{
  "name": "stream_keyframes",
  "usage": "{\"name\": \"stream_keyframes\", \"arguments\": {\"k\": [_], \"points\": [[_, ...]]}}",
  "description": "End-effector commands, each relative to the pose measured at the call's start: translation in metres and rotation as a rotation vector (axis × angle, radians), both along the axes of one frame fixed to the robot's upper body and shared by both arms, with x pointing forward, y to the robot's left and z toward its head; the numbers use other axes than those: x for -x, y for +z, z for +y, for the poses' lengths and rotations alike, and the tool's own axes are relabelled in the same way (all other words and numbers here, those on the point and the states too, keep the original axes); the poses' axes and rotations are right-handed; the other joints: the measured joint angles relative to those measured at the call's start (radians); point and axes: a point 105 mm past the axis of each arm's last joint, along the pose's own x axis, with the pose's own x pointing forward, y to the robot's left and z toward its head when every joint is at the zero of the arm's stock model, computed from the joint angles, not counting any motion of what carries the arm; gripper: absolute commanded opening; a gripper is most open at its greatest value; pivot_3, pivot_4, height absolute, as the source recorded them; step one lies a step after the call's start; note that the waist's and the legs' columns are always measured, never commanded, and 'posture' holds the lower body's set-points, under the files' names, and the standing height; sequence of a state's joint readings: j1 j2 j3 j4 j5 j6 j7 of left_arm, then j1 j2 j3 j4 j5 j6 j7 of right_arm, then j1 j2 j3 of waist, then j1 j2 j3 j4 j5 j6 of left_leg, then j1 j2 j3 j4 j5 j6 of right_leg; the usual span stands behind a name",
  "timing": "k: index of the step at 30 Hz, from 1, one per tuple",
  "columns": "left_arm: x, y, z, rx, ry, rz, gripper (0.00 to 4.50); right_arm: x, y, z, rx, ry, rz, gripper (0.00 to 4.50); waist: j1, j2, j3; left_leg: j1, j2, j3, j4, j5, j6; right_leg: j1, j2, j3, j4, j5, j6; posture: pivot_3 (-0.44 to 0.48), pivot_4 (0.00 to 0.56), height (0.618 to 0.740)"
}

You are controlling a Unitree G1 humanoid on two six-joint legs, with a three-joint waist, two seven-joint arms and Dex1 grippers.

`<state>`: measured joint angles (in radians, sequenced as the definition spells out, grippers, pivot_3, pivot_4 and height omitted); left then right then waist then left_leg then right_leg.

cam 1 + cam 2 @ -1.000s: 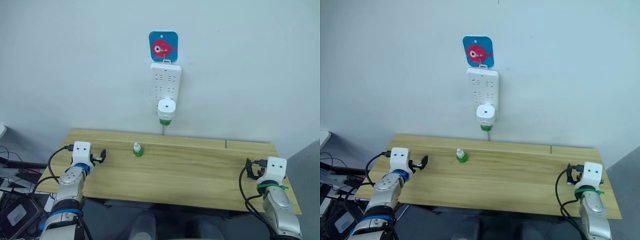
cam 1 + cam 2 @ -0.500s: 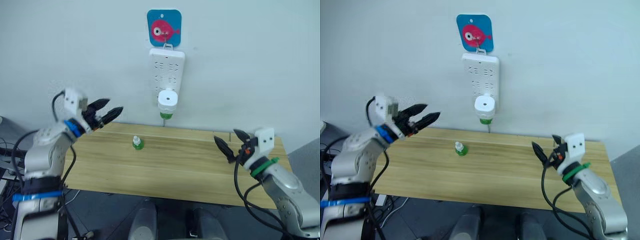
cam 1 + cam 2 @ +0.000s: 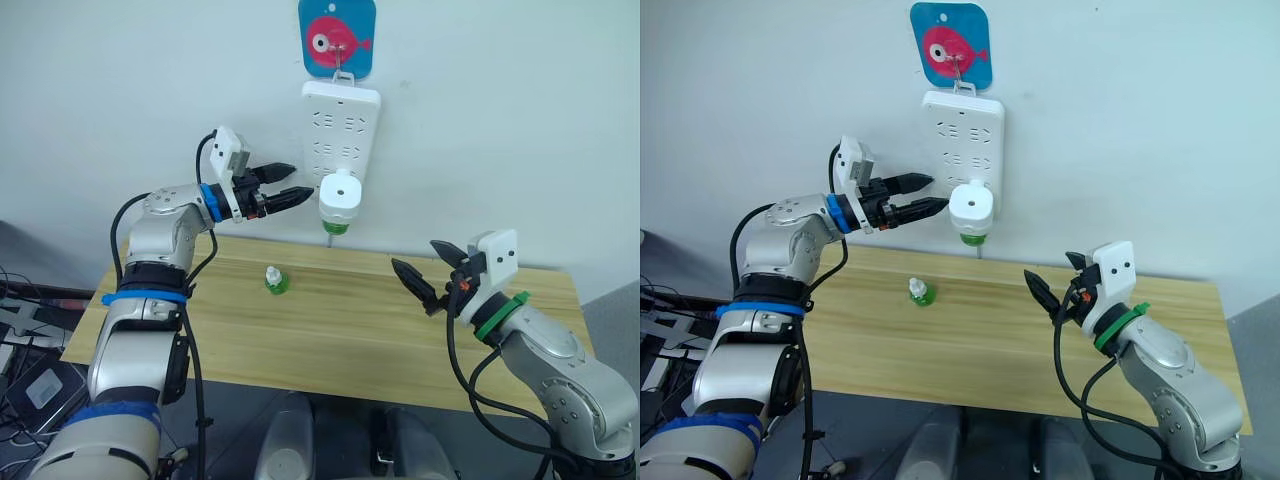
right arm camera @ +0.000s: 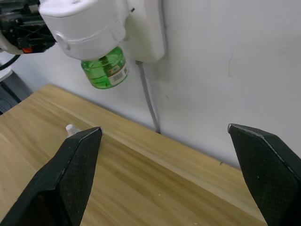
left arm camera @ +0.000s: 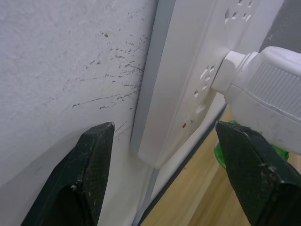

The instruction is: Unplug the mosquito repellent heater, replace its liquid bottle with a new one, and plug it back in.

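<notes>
The mosquito repellent heater [image 3: 340, 195] sits plugged into the bottom of the white power strip [image 3: 341, 125] on the wall, above the desk [image 3: 330, 330]. Its green liquid bottle [image 4: 105, 67] hangs from its underside. A blue hook plate with a red fish [image 3: 337, 34] holds the strip up. My left hand [image 3: 285, 185] is raised just beside the heater, its fingers partly open and pointing at it, not touching. A spare green bottle [image 3: 274, 281] stands on the desk below. My right hand [image 3: 427, 266] hovers over the desk's right part, well apart from the heater, fingers wide and holding nothing.
</notes>
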<state>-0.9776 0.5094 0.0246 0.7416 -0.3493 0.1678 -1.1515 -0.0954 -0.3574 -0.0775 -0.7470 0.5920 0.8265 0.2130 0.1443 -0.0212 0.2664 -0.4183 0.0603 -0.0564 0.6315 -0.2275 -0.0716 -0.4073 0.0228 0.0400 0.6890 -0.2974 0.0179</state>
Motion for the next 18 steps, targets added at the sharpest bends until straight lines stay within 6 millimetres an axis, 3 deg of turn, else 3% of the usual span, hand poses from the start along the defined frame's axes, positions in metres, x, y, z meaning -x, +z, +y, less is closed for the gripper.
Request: {"name": "stream_keyframes", "arguments": {"k": [1,6,15,18], "points": [[0.002,0.018,-0.021,-0.030,-0.098,-0.081,3.59,0.007,0.016,0.005,-0.013,0.017,-0.057,4.50,0.000,0.000,0.002,0.000,0.000,-0.001,0.000,0.002,-0.001,0.000,0.000,0.000,0.000,0.000,0.002,0.242,0.287,0.740],[0.007,0.025,-0.039,-0.039,-0.211,-0.093,3.59,0.007,0.017,0.007,-0.016,0.017,-0.054,4.50,-0.013,-0.001,0.004,-0.002,-0.001,0.000,0.001,0.005,-0.002,0.000,0.000,0.001,-0.002,0.002,0.005,0.233,0.285,0.740],[0.008,0.030,-0.042,-0.021,-0.256,-0.071,3.59,0.008,0.019,0.009,-0.022,0.015,-0.056,4.50,-0.033,-0.001,0.005,-0.002,0.000,-0.004,-0.002,0.005,-0.002,0.000,0.001,-0.001,-0.002,0.004,0.000,0.224,0.290,0.740],[0.009,0.031,-0.043,-0.016,-0.269,-0.063,3.03,0.007,0.022,0.012,-0.036,0.012,-0.061,4.50,-0.037,-0.002,0.006,-0.003,-0.001,-0.003,-0.002,0.005,-0.002,0.000,0.001,-0.001,-0.002,0.004,0.000,0.223,0.292,0.740]]}}
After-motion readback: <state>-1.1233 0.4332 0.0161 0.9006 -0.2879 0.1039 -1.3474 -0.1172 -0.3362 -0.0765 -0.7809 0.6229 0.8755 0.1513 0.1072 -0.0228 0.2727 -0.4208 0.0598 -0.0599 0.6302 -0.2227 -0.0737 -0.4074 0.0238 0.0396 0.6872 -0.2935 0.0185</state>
